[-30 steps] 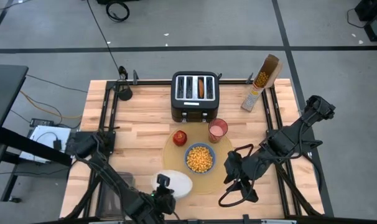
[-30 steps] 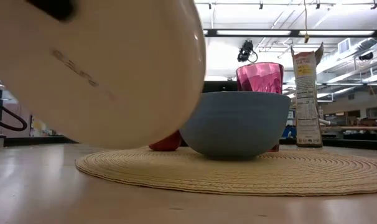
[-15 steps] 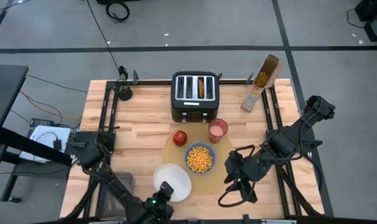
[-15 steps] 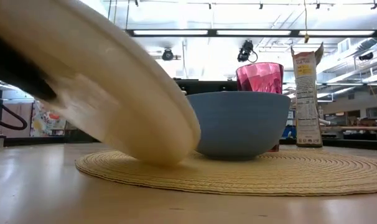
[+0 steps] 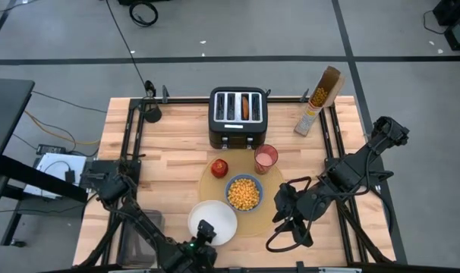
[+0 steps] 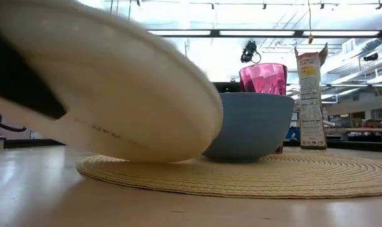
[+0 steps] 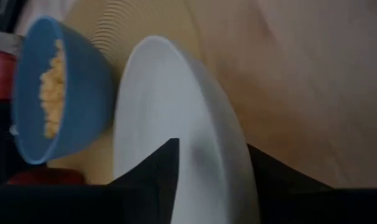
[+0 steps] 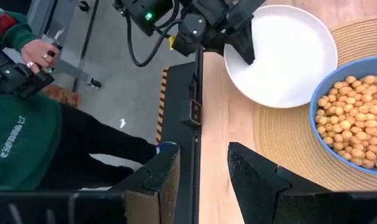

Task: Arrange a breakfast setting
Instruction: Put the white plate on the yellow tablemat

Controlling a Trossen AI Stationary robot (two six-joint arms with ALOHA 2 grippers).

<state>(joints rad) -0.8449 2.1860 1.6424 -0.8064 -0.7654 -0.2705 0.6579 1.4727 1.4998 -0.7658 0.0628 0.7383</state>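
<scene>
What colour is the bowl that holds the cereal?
The bowl is blue, a muted greyish blue. The low view shows it best.

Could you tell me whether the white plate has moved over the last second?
Yes: the white plate has tipped down flatter and slid toward the blue bowl, overlapping the placemat.

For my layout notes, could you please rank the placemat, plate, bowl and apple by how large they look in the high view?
1. placemat
2. plate
3. bowl, slightly smaller than the plate
4. apple
</scene>
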